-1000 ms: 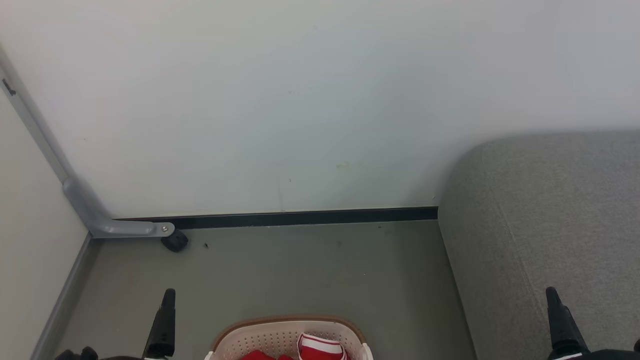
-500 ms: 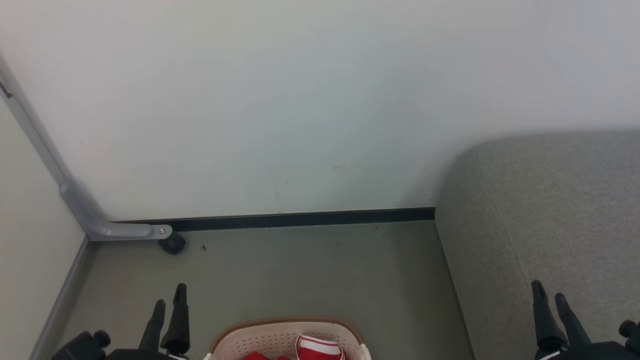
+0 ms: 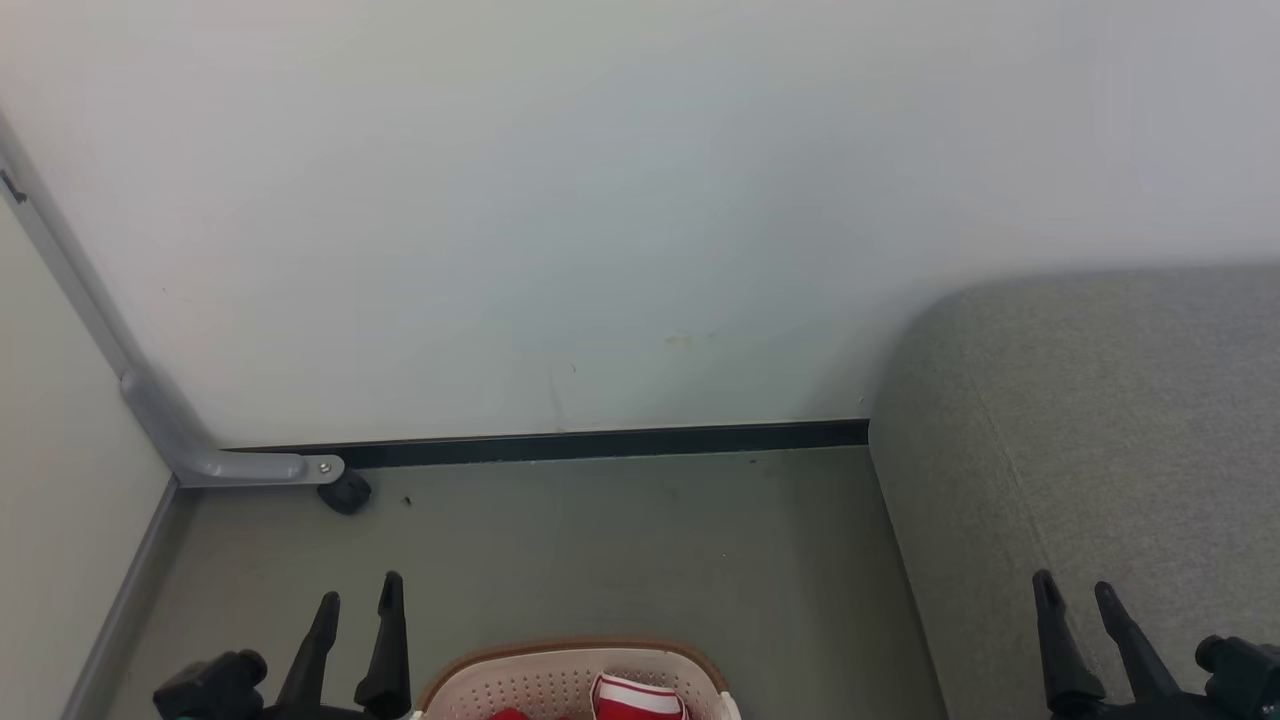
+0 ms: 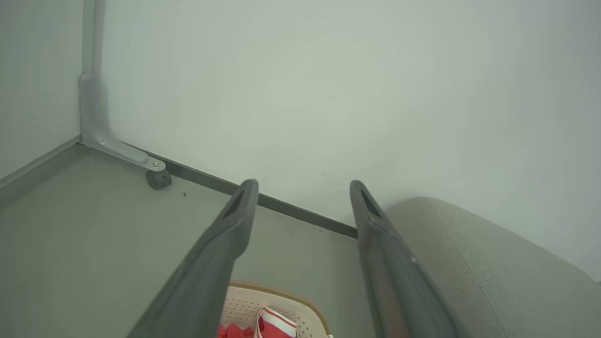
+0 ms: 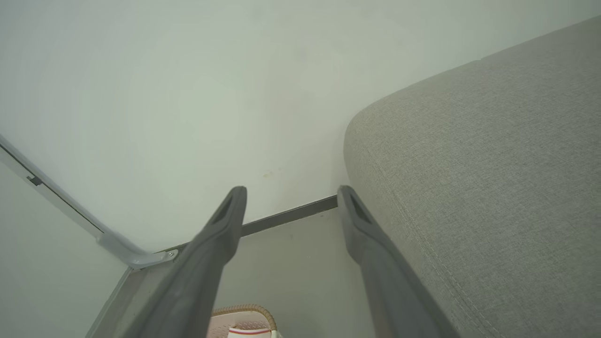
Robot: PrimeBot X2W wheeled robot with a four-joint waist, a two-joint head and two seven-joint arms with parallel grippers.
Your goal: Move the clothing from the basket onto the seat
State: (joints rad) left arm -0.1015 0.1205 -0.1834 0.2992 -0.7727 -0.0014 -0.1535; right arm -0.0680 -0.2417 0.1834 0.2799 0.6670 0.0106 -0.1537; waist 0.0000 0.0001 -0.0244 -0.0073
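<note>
From the head view I see both arms at once. The left gripper (image 3: 361, 590) stands at the lower left and the right gripper (image 3: 1075, 586) at the lower right. Each has its two dark fingers spread apart with nothing between them.

The basket (image 3: 570, 651) sits on the floor (image 3: 620, 540), well apart from the black skirting (image 3: 600, 440) at the floor's far edge. It lies between the left corner and the seat (image 3: 1100, 420), apart from both. Its far brown rim runs left to right, parallel to the skirting. The rest is cut off, so I cannot tell its long axis.

The clothing (image 3: 637, 697) lies inside against the far wall of the basket. The left wrist view gives me more of it: a red fold with white stripes, plus crumpled red cloth to its left. Which way the garment points I cannot tell.

The right wrist view adds the seat's woven top and its stitched seam, running from the wall side toward me. The seat's rounded end faces the bare floor. A grey bracket (image 3: 240, 466) and black stopper (image 3: 346, 493) sit at the floor's far left corner.
</note>
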